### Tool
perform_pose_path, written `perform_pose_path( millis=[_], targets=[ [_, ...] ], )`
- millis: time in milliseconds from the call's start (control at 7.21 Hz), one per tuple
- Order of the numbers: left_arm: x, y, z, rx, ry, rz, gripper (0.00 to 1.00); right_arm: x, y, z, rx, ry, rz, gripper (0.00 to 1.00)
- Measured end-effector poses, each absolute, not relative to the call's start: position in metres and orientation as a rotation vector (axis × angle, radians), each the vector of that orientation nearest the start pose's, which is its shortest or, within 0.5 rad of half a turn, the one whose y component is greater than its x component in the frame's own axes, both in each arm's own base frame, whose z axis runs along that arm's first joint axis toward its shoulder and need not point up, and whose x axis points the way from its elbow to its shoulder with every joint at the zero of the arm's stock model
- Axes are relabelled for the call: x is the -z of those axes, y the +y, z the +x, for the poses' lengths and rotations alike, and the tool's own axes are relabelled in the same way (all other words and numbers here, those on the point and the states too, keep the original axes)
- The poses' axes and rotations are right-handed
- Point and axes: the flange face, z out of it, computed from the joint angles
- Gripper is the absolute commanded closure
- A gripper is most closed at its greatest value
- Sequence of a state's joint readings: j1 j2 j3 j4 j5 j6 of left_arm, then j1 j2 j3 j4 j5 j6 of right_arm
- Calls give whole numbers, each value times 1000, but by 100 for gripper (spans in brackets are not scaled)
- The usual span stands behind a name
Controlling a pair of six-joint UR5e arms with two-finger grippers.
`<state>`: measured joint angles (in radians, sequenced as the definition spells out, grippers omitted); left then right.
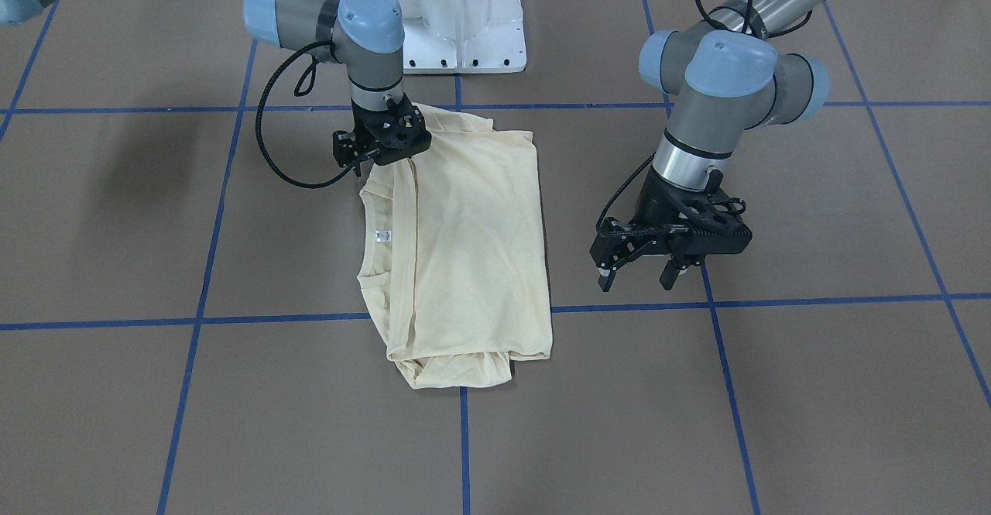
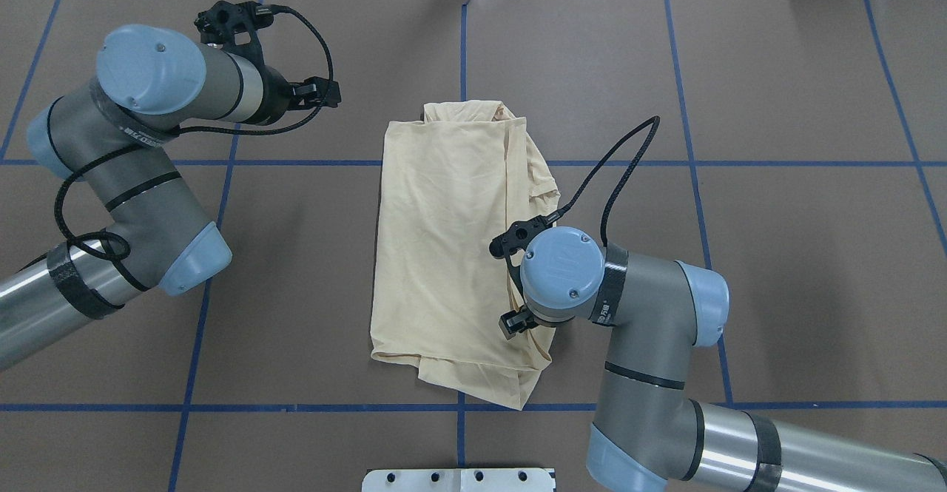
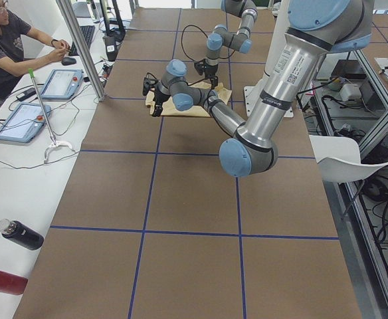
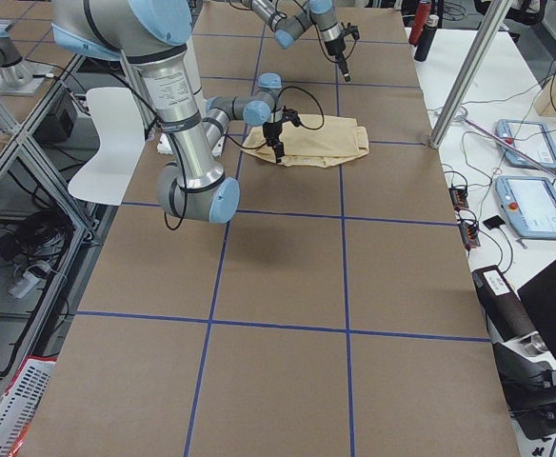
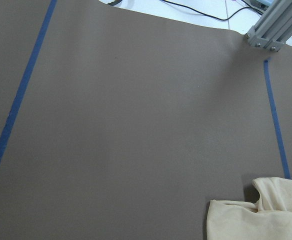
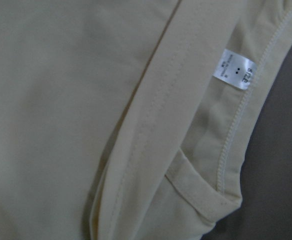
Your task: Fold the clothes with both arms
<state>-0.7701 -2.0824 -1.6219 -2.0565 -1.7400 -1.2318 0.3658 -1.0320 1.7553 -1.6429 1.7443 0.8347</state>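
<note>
The clothes are one pale cream shirt (image 1: pixel 472 252) (image 2: pixel 444 255), folded into a long rectangle in the middle of the brown table. Its plain side faces up. The collar with a white neck tag (image 1: pixel 380 236) (image 6: pixel 235 71) shows at one long edge. My right gripper (image 1: pixel 375 157) is down on the shirt's corner beside the collar. Its wrist (image 2: pixel 558 270) hides the fingers from above, so I cannot tell its state. My left gripper (image 1: pixel 635 276) hangs open over bare table, well clear of the opposite long edge, holding nothing. A shirt corner (image 5: pixel 256 220) shows in the left wrist view.
The white pedestal base (image 1: pixel 461 19) stands at the robot's side of the table. Blue tape lines (image 1: pixel 464 314) cross the brown surface. A seated person (image 3: pixel 8 46), tablets (image 3: pixel 21 123) and bottles (image 3: pixel 20 234) are along the side bench, beyond an aluminium post (image 5: pixel 273 30).
</note>
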Motion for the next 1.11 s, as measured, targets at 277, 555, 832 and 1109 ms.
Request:
perform_pose_path(
  millis=[277, 555, 832, 1109],
  targets=[
    [-285, -554, 403, 301, 977, 423, 0, -296, -349, -558, 398, -634, 189, 0],
    [-280, -554, 404, 299, 982, 426, 0, -307, -353, -552, 391, -622, 184, 0],
    [-278, -555, 405, 299, 984, 428, 0, -309, -357, -545, 382, -620, 185, 0],
    [-277, -555, 405, 298, 984, 428, 0, -303, -362, -537, 373, -636, 192, 0]
  ],
)
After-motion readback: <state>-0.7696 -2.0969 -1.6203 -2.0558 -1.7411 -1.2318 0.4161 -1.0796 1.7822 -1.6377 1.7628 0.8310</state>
